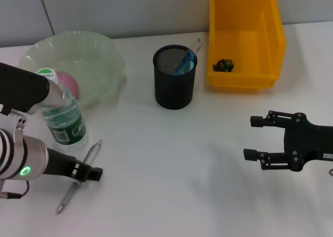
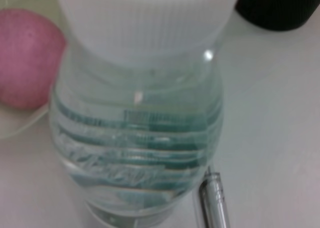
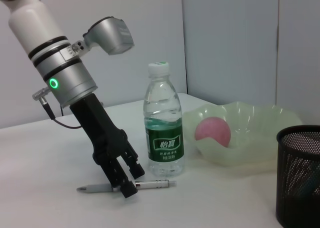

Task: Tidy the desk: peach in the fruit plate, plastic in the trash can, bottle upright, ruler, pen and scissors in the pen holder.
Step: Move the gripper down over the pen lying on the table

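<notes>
The pen [image 1: 78,181] lies flat on the table in front of the upright water bottle [image 1: 62,109]. My left gripper [image 1: 88,173] is down on the pen's middle and open around it; in the right wrist view the left gripper [image 3: 128,182] straddles the pen [image 3: 155,184] beside the bottle [image 3: 163,125]. The pink peach [image 1: 68,82] sits in the pale green fruit plate [image 1: 104,55]. The black mesh pen holder [image 1: 175,86] holds the ruler [image 1: 196,43] and the blue-handled scissors [image 1: 184,64]. My right gripper [image 1: 260,138] is open and empty at the right.
A yellow bin [image 1: 270,44] stands at the back right with a small dark scrap [image 1: 223,65] inside. The left wrist view shows the bottle [image 2: 140,113] close up, the peach [image 2: 25,63] and the pen [image 2: 214,200].
</notes>
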Robot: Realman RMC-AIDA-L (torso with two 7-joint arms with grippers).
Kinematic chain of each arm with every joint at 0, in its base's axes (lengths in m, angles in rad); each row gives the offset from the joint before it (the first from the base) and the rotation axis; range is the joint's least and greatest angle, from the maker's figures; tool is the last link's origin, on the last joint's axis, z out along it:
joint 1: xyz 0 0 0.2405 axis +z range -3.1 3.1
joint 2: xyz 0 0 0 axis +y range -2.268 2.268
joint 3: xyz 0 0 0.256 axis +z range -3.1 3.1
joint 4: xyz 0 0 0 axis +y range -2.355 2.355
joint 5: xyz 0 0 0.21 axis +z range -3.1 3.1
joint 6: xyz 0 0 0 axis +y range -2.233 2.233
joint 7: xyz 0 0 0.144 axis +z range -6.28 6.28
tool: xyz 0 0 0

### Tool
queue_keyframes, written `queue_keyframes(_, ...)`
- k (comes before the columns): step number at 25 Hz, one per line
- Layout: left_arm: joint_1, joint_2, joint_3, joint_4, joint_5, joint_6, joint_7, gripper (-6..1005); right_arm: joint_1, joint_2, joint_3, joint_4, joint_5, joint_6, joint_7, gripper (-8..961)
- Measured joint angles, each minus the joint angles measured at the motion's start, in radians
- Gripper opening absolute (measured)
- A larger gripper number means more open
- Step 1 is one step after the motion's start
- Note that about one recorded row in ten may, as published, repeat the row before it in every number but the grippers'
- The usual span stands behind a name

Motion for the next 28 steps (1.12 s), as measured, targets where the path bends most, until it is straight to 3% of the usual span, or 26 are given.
queue_keyframes(11,-0.022,-0.001,0.0,-0.001,0.009,0.034,0.0,732,0.0,0.0,0.0,0.005,-0.001,0.013,0.001,807)
queue_keyframes(21,-0.051,-0.001,0.005,-0.02,0.035,0.062,0.0,502,-0.002,0.0,0.0,0.002,-0.001,0.014,0.001,806)
queue_keyframes(28,-0.057,-0.001,0.008,-0.022,0.036,0.066,0.0,503,-0.005,0.0,0.0,0.002,0.0,0.021,0.001,807)
